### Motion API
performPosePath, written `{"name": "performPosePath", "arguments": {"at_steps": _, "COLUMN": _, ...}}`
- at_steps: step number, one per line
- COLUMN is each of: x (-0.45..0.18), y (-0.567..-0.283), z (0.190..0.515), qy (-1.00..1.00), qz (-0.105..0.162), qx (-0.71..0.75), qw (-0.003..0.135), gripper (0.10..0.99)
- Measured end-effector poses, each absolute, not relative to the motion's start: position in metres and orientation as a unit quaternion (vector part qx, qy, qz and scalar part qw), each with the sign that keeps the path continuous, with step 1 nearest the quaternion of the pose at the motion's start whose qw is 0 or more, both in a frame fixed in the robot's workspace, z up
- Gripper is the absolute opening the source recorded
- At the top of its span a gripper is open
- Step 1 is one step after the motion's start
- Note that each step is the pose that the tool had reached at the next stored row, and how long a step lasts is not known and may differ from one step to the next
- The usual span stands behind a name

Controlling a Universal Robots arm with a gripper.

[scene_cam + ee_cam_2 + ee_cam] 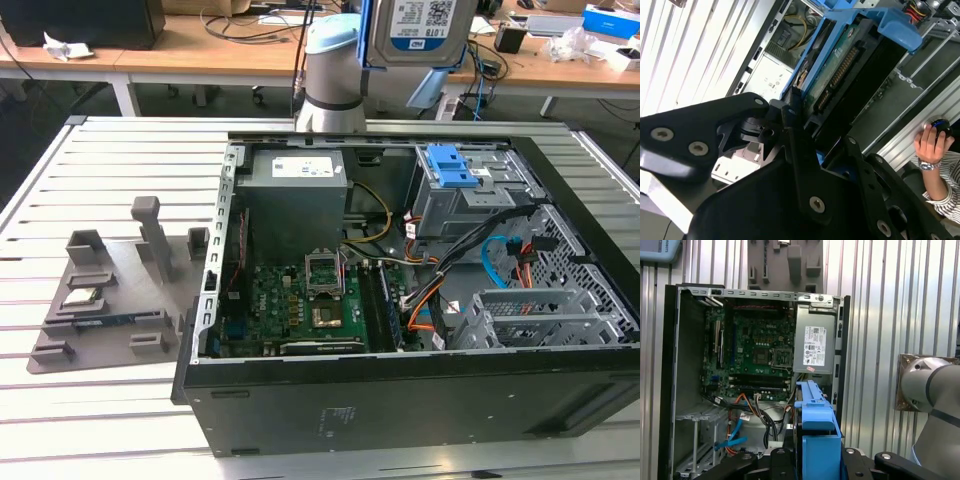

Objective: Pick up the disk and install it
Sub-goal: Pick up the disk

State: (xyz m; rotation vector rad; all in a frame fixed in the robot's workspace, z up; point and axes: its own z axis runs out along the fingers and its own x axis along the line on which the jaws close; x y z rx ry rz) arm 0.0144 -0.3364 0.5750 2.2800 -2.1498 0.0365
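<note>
Arm (330,75) stands upright from its base, wrist carried high. Tool (816,461) points downward, clamped on the disk (420,28), jaws pressing both sides of its frame.

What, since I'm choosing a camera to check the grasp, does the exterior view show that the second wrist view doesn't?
Exterior view: the disk raised clear of the open computer case, label facing the camera; the motherboard; a gray fixture tray on the exterior view's left.
Second wrist view: the gripper shut on the disk, its green circuit board, a person's hand.
Both: the blue bracket, power supply, slatted table.
</note>
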Motion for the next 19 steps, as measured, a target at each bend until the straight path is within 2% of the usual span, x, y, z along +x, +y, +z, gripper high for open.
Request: {"name": "performPosePath", "arguments": {"at_steps": 19, "x": 0.057, "y": -0.335, "z": 0.575, "qy": -0.686, "qz": 0.012, "qx": 0.728, "qw": 0.004, "gripper": 0.365}}
